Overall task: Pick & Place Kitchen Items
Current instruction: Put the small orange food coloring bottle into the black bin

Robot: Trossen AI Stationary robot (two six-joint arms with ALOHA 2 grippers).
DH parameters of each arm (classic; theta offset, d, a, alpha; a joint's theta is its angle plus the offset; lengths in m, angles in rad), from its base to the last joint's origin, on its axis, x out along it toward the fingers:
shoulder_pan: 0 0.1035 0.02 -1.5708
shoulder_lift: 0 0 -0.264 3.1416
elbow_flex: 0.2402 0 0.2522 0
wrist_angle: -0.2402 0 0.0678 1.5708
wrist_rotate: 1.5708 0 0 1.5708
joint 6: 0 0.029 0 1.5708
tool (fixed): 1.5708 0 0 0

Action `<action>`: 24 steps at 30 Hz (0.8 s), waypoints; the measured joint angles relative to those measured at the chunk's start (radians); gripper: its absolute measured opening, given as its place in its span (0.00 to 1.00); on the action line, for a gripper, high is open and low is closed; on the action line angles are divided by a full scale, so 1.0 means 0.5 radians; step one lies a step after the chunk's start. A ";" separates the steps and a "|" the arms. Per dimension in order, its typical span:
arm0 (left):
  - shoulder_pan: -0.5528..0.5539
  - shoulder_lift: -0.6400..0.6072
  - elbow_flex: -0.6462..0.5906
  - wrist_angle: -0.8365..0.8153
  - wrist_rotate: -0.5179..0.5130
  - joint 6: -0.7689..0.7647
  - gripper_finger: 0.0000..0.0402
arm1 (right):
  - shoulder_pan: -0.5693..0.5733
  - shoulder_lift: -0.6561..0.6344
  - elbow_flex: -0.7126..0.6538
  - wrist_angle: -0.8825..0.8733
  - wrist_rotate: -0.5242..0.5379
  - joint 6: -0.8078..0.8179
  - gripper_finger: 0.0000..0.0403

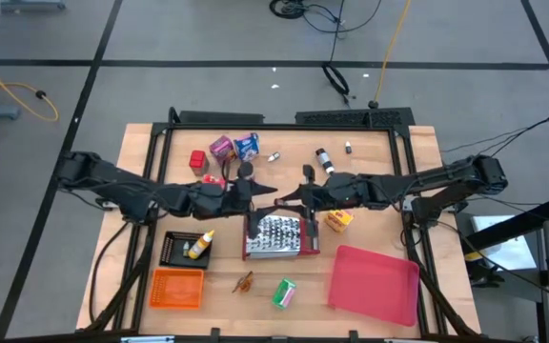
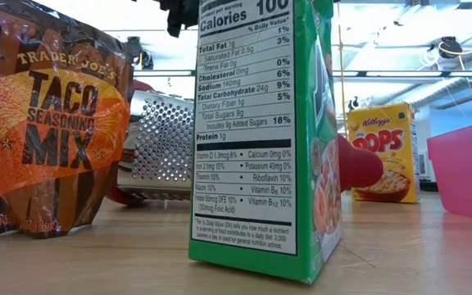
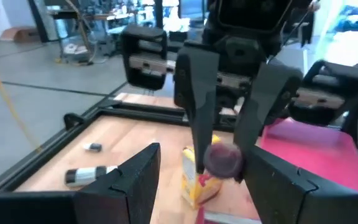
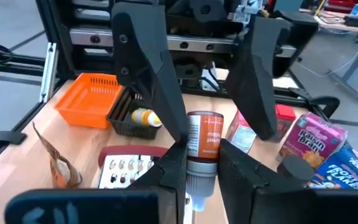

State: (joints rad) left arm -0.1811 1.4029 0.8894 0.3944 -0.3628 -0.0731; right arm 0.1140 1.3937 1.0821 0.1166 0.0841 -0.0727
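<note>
The right hand (image 3: 232,163) pinches a small bottle above the grater.

high: overhead | low: table-level | both share grater (image 1: 273,234)

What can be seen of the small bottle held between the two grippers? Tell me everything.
The bottle is small and round, with a red-brown label carrying pale print that is too small to read in full, and a pale cap end that looks like plastic. It is held off the table, above the grater, with its cap end towards the right wrist. The right gripper has its jaws closed on it. The left gripper has open jaws on either side of the bottle, and I cannot tell if they touch it.
</note>
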 joint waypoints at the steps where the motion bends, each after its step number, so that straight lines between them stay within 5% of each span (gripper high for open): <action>1: 0.008 0.015 0.000 0.040 0.026 0.000 0.56 | 0.001 0.000 0.000 0.005 0.001 0.000 0.14; 11: 0.022 0.034 0.001 0.044 0.134 0.003 0.53 | -0.001 0.000 0.000 -0.010 -0.001 -0.016 0.14; 22: 0.022 0.034 0.003 -0.024 0.202 0.033 0.12 | -0.002 0.002 0.000 -0.064 0.016 -0.021 0.14; 24: 0.023 0.033 0.003 -0.021 0.228 0.038 0.11 | -0.002 0.000 0.000 -0.064 0.011 -0.014 0.14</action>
State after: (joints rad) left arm -0.1696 1.4192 0.8909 0.3841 -0.2488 -0.0540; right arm 0.1131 1.3937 1.0821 0.0845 0.0894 -0.0795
